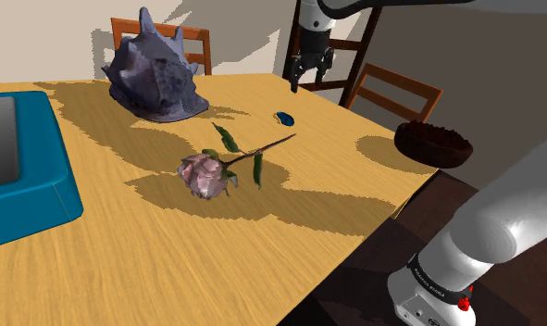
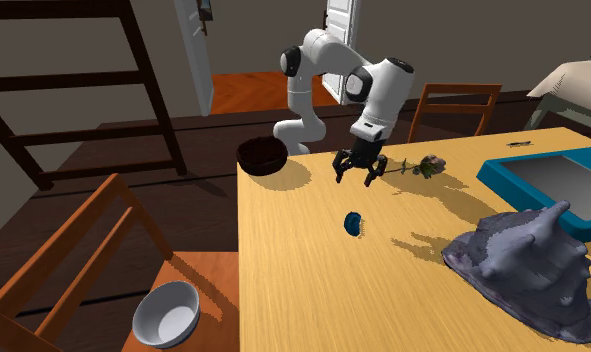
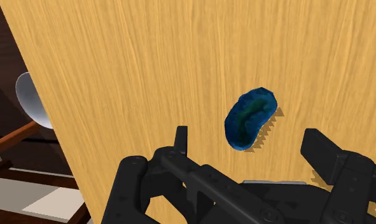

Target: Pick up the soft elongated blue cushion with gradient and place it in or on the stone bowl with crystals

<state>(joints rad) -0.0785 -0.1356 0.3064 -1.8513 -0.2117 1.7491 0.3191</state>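
Observation:
A small elongated blue cushion point(image 1: 284, 118) with a green-blue gradient lies on the wooden table point(image 1: 169, 250), near its far edge. My black gripper point(image 1: 308, 81) hangs open above it, touching nothing. In the second exterior view the cushion point(image 2: 354, 222) lies a little below the gripper point(image 2: 357, 180). From the wrist, the cushion point(image 3: 250, 117) lies just ahead of the gripper point(image 3: 250, 145), between the lines of the spread fingers. A dark bowl point(image 1: 432, 144) with a jagged rim sits at the table corner, also seen as the dark bowl point(image 2: 262, 155).
A pink rose point(image 1: 206, 173) with a long stem lies mid-table. A large grey shell point(image 1: 155, 79) stands at the back and a blue tray point(image 1: 21, 167) at the shoulder view's left. Chairs point(image 1: 391, 93) ring the table; one holds a white bowl point(image 2: 167, 310).

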